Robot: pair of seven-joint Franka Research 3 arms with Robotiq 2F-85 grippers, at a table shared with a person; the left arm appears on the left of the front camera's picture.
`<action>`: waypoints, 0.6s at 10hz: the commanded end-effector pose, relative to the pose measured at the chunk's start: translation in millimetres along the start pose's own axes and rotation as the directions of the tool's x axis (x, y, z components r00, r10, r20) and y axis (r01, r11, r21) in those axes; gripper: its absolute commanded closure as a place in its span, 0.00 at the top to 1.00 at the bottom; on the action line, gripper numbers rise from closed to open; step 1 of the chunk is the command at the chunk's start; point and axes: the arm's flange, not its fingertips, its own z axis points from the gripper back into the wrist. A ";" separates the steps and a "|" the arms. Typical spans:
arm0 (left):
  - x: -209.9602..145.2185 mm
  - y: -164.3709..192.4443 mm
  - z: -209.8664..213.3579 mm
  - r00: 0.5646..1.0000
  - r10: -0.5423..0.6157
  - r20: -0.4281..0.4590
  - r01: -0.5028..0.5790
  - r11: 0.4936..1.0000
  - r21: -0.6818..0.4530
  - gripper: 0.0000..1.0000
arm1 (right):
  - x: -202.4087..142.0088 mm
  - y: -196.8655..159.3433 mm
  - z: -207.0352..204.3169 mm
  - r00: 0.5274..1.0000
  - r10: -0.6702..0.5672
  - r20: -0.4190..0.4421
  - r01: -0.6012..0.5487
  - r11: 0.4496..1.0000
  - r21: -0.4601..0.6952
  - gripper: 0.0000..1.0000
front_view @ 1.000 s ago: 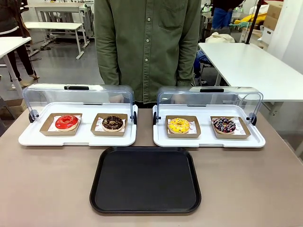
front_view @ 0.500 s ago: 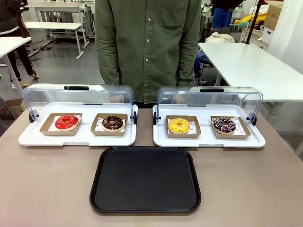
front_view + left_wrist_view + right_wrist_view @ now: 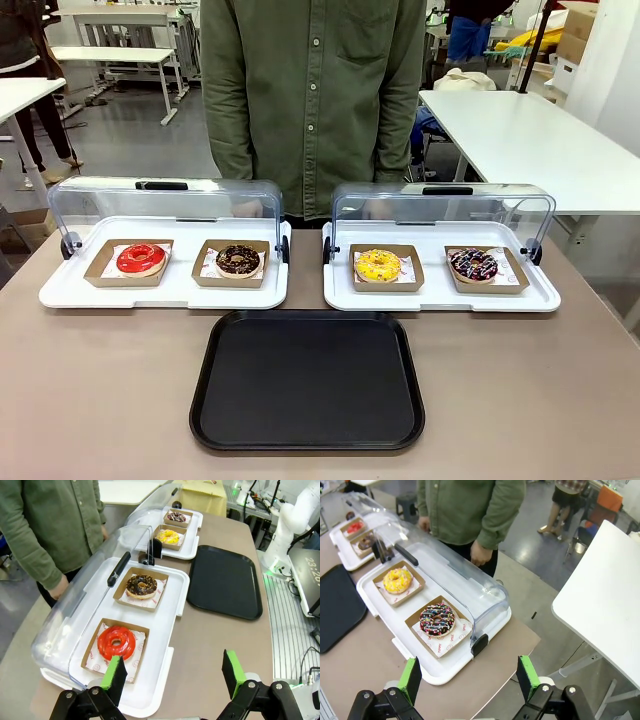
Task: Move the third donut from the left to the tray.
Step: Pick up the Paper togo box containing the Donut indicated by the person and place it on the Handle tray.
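Donuts sit in brown holders on two white trays. The third donut (image 3: 378,265), yellow-iced, lies in the left half of the right white tray (image 3: 440,302). The black tray (image 3: 308,380) lies on the counter (image 3: 110,400), just near of both. The left end effector (image 3: 174,670) hangs over the red donut's (image 3: 116,642) end, jaws apart, holding nothing. The right end effector (image 3: 469,675), equally spread, hangs by the sprinkled chocolate donut (image 3: 437,619).

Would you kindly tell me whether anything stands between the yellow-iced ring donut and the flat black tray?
Nothing visible does: the clear plastic lid stands open behind the yellow-iced donut; only the white tray's low rim lies between.
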 end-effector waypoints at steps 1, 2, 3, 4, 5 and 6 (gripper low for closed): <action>0.4 -0.3 0.6 1.000 -0.002 0.001 0.002 1.000 0.001 1.00 | -0.6 -1.8 -1.3 0.999 0.024 0.032 -0.024 1.000 0.000 1.00; 0.4 -0.3 0.6 1.000 -0.002 0.001 0.002 1.000 0.001 1.00 | -0.6 -1.8 -1.3 0.999 0.024 0.032 -0.024 1.000 0.000 1.00; 0.4 -0.3 0.6 1.000 -0.002 0.001 0.002 1.000 0.001 1.00 | -0.6 -1.8 -1.3 0.999 0.024 0.032 -0.024 1.000 0.000 1.00; 0.4 -0.3 0.6 1.000 -0.002 0.001 0.002 1.000 0.001 1.00 | -0.6 -1.8 -1.3 0.999 0.024 0.032 -0.024 1.000 0.000 1.00; 0.4 -0.3 0.6 1.000 -0.002 0.001 0.002 1.000 0.001 1.00 | -0.6 -1.8 -1.3 0.999 0.024 0.032 -0.024 1.000 0.000 1.00; 0.4 -0.3 0.6 1.000 -0.002 0.001 0.002 1.000 0.001 1.00 | -0.6 -1.8 -1.3 0.999 0.024 0.032 -0.024 1.000 0.000 1.00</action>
